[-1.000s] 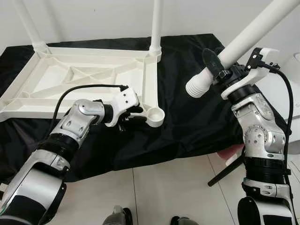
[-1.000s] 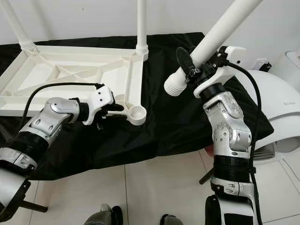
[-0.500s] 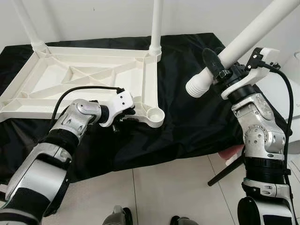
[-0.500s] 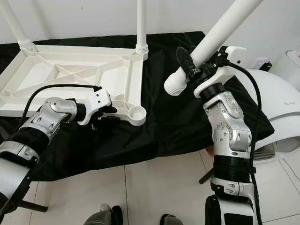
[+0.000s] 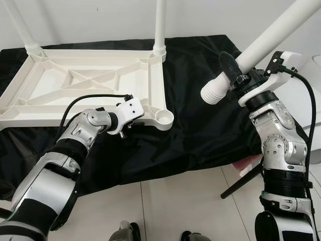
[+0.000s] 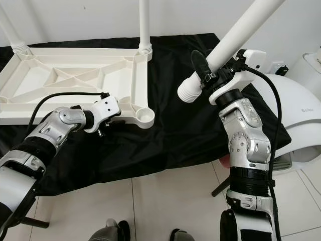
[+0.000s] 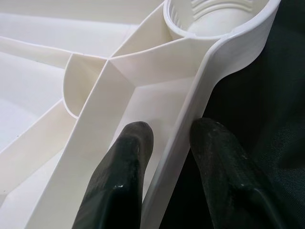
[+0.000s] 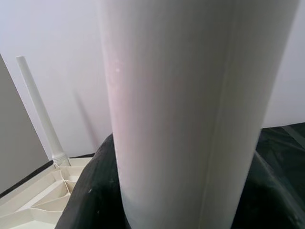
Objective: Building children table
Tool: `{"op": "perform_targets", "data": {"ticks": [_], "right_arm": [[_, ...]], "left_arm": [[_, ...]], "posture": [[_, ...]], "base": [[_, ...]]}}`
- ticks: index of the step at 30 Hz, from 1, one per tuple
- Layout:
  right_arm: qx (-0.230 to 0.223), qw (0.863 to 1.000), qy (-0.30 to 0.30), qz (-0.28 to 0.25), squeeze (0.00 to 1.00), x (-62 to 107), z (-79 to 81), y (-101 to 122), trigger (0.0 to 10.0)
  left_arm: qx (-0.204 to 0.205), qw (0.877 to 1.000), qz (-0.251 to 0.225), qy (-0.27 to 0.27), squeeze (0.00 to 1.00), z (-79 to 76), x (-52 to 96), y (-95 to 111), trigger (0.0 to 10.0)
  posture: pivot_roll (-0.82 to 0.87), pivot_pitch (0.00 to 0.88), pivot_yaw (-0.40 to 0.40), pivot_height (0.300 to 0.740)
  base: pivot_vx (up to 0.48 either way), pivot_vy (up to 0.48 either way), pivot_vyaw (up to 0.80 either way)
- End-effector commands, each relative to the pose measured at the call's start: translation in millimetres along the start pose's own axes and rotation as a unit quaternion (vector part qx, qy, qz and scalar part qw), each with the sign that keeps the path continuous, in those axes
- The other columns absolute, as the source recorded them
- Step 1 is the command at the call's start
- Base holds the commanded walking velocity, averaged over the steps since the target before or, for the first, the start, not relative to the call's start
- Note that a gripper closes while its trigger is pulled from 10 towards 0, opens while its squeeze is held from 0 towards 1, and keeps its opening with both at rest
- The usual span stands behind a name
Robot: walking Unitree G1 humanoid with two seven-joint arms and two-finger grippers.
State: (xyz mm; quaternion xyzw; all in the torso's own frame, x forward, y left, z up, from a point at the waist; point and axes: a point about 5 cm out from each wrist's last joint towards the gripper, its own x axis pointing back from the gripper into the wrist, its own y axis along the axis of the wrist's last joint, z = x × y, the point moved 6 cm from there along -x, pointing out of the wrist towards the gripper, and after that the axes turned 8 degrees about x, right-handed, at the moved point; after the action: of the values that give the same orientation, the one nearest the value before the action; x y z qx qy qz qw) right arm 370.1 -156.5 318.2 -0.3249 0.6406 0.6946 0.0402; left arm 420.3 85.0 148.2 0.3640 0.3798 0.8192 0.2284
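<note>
Item: children's tabletop, white plastic, lying underside up on a black-draped bench, upper left of the frame. Two legs already stand in its far corners, one at far left, one at top centre.

Item: empty corner socket, near right corner of the tabletop, centre of frame, still awaiting a leg.

Item: left tool, pinching the tabletop's outer rim just beside that socket, one finger inside the rim wall, the other outside against the cloth.

Item: loose leg, upper right of frame, clenched in the right tool, slanted, its ribbed end hanging well apart from the socket.

Risks, as judged from here:
- Leg arrives tilted (it slants steeply now); the ribbed end could jam on the socket lip or cross-thread.
- Pushing down may slide the tabletop on the loose cloth if the rim pinch slips.
- The long overhang above the right tool could lever the leg out of its grip.
</note>
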Motion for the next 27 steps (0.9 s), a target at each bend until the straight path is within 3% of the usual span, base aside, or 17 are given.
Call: {"op": "perform_targets", "data": {"ticks": [1, 7, 16, 17, 27], "right_arm": [[0.004, 1.0, 0.006, -0.018, 0.0, -3.0, 2.4, 10.4, 10.0], [0.006, 1.0, 0.003, -0.019, 0.0, -3.6, 0.2, 11.1, 10.0], [0.007, 1.0, 0.001, -0.019, 0.0, -3.8, -0.9, 10.8, 10.0], [0.008, 1.0, 0.001, -0.019, 0.0, -3.7, -0.9, 10.5, 10.0], [0.01, 1.0, 0.0, -0.021, 0.0, -4.9, -2.2, 11.7, 10.0]], "left_arm": [[0.013, 0.998, 0.026, -0.064, 0.0, -23.4, -2.1, -16.6, 10.0], [-0.002, 0.991, -0.004, -0.131, 0.0, -46.5, -1.7, -6.5, 10.0], [0.007, 0.987, -0.005, -0.16, 0.0, -54.5, 0.9, -7.8, 10.0], [0.011, 0.982, -0.005, -0.187, 0.0, -63.9, 4.0, -10.2, 10.0], [0.013, 0.96, -0.005, -0.281, 0.0, -95.1, 18.3, -12.4, 10.0]], "posture": [[-0.02, 0.144, 0.043, 0.74], [-0.02, 0.143, 0.046, 0.74], [-0.02, 0.144, 0.046, 0.74], [-0.02, 0.144, 0.047, 0.74], [-0.01, 0.142, 0.048, 0.74]], "base": [[0.0, 0.0, 0.0], [0.0, 0.0, 0.0], [0.0, 0.0, 0.0], [0.0, 0.0, 0.0], [0.0, 0.0, 0.0]]}}
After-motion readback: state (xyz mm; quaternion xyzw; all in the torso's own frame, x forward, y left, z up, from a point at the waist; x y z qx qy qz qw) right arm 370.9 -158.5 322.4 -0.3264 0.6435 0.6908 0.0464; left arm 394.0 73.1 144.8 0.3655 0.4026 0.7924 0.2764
